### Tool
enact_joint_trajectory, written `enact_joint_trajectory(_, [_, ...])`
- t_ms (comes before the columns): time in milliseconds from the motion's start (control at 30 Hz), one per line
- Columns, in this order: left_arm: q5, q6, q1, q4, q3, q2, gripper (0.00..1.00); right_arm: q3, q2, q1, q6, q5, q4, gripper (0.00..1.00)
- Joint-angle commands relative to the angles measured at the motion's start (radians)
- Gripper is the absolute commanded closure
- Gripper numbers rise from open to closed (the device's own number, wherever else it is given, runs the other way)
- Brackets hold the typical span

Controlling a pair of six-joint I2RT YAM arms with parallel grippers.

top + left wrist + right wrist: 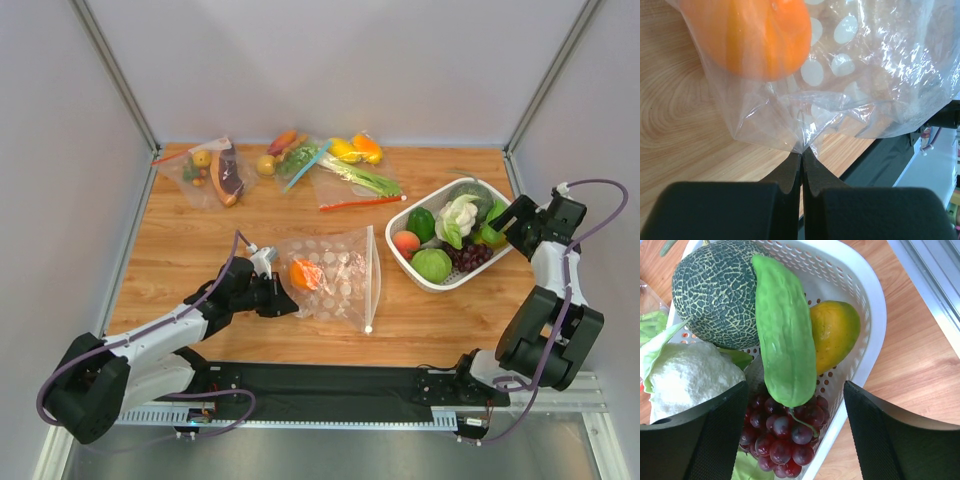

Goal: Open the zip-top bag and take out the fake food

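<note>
The dotted zip-top bag (340, 280) lies on the table's middle, its whitish zip strip along its right edge. The orange (305, 273) is inside it at the left end. My left gripper (284, 300) is shut on the bag's left corner; the left wrist view shows the pads (791, 170) pinching the plastic (880, 75) just below the orange (750, 35). My right gripper (507, 226) is open over the white basket (398, 262), empty. Between its fingers in the right wrist view (795, 385) lies the elongated green piece (785, 330), with the cauliflower (690, 372) beside it in the basket.
The basket (875, 305) also holds a dark green melon (715, 290), purple grapes (785, 435) and a yellow-orange fruit (832, 330). Three other filled bags lie along the back: one at the left (205, 170), a blue-zipped one (300, 160), a red-zipped one (355, 178).
</note>
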Motion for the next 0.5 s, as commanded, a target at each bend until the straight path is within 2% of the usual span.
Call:
enact_joint_trajectory(0, [0.014, 0.029, 0.004, 0.019, 0.033, -0.010, 1.00, 0.036, -0.028, -0.005, -0.002, -0.022, 0.012, 0.20])
enact_joint_trajectory(133, [0.006, 0.031, 0.004, 0.005, 0.033, -0.032, 1.00, 0.016, -0.084, -0.004, 0.002, -0.010, 0.017, 0.18])
enact_joint_trajectory(333, [0.005, 0.037, 0.004, -0.016, 0.033, -0.050, 1.00, 0.009, -0.285, 0.002, 0.007, -0.014, -0.011, 0.18])
enact_joint_trajectory(467, [0.006, 0.041, 0.004, -0.030, 0.041, -0.049, 1.00, 0.004, -0.447, 0.068, 0.010, -0.051, -0.032, 0.20])
